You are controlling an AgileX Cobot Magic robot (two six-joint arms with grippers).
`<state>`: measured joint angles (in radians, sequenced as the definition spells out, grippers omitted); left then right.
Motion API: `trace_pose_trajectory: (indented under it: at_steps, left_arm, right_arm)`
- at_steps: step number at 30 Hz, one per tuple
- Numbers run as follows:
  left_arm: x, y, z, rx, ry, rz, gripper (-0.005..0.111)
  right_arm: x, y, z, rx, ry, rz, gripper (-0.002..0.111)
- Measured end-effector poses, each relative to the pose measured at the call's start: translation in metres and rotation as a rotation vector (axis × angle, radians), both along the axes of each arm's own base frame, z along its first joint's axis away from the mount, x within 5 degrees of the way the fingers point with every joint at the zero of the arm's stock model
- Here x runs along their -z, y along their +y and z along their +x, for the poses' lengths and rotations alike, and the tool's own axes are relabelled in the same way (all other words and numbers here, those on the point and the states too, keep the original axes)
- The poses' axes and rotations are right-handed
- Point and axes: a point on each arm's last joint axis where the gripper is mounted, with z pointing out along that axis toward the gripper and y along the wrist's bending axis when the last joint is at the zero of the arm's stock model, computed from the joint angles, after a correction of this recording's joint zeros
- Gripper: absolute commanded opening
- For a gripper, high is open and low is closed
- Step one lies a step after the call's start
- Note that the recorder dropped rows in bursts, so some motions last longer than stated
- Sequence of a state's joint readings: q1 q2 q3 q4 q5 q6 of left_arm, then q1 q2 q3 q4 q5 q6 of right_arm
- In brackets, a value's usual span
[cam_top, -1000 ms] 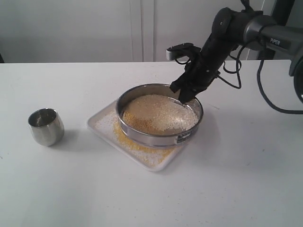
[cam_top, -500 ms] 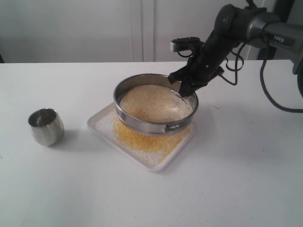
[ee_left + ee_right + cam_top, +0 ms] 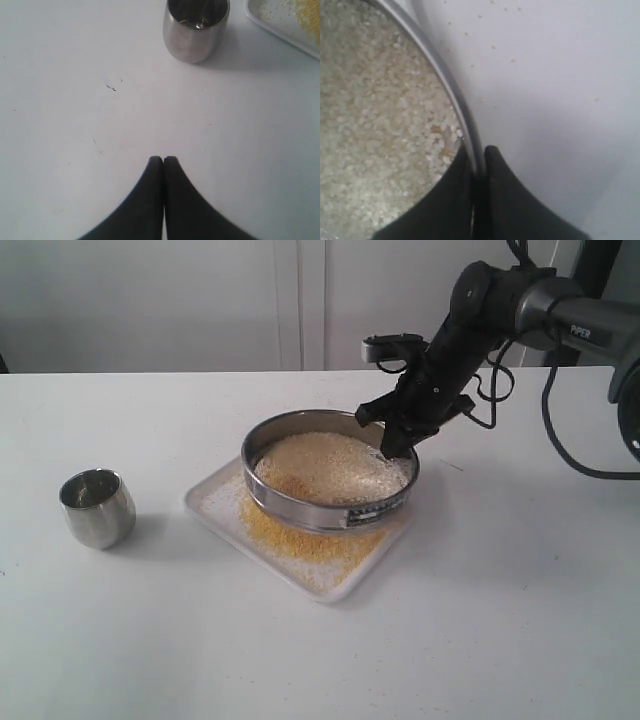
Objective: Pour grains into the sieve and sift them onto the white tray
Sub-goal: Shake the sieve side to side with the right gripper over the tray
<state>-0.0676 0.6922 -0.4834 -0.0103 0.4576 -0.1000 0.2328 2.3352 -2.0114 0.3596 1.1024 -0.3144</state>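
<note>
The steel sieve [image 3: 310, 508] hangs slightly tilted just above the white tray [image 3: 215, 525], full of pale grains [image 3: 330, 465]. Fine yellow grains [image 3: 300, 540] lie on the tray beneath it, with whitish ones at the tray's left end. My right gripper [image 3: 392, 443] is shut on the sieve's far right rim [image 3: 451, 85], one finger inside against the grains [image 3: 375, 130], the other outside. My left gripper [image 3: 163, 159] is shut and empty, hovering over the bare table short of the steel cup [image 3: 196, 27]; it is out of the exterior view.
The small steel cup [image 3: 97, 506] stands upright on the table to the left of the tray. A corner of the tray [image 3: 270, 25] with some grains shows beside the cup in the left wrist view. Stray grains [image 3: 492, 47] dot the table outside the sieve.
The right gripper has shaken the sieve: it went up and to the left, then back down and slightly right. More yellow grains now lie on the tray. The left gripper has stayed shut.
</note>
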Motion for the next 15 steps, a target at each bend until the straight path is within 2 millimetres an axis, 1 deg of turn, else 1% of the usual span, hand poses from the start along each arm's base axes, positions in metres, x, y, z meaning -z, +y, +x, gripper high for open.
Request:
trace_pose_trajectory:
  at_steps: [1, 2, 3, 5, 6, 7, 8, 10, 11, 14, 15]
  left_arm:
    - [0.0, 0.0, 0.0, 0.0, 0.0, 0.0, 0.0]
    - [0.0, 0.0, 0.0, 0.0, 0.0, 0.0, 0.0]
    - [0.0, 0.0, 0.0, 0.0, 0.0, 0.0, 0.0]
    - [0.0, 0.0, 0.0, 0.0, 0.0, 0.0, 0.0]
    - [0.0, 0.0, 0.0, 0.0, 0.0, 0.0, 0.0]
    - [0.0, 0.0, 0.0, 0.0, 0.0, 0.0, 0.0]
    - [0.0, 0.0, 0.0, 0.0, 0.0, 0.0, 0.0]
    - [0.0, 0.0, 0.0, 0.0, 0.0, 0.0, 0.0]
    - [0.0, 0.0, 0.0, 0.0, 0.0, 0.0, 0.0]
    - [0.0, 0.0, 0.0, 0.0, 0.0, 0.0, 0.0]
    - [0.0, 0.0, 0.0, 0.0, 0.0, 0.0, 0.0]
  right_arm:
    - [0.0, 0.003, 0.0, 0.025, 0.012, 0.039, 0.0]
    - [-0.001, 0.003, 0.001, -0.059, -0.036, 0.026, 0.0]
    - [-0.001, 0.001, 0.002, -0.077, -0.051, -0.004, 0.0]
    - [0.002, 0.002, 0.0, 0.034, 0.032, 0.027, 0.0]
    - [0.002, 0.003, -0.001, -0.029, 0.019, 0.029, 0.0]
    - [0.003, 0.0, -0.003, -0.138, -0.008, -0.021, 0.0]
    - [0.005, -0.003, -0.004, -0.144, 0.011, -0.052, 0.0]
    - [0.007, -0.001, -0.006, -0.032, 0.074, -0.041, 0.0]
    - [0.009, 0.001, -0.006, -0.004, 0.093, -0.018, 0.0]
    - [0.009, 0.001, -0.004, -0.15, 0.015, -0.034, 0.0]
    - [0.009, 0.0, -0.004, -0.14, 0.021, -0.043, 0.0]
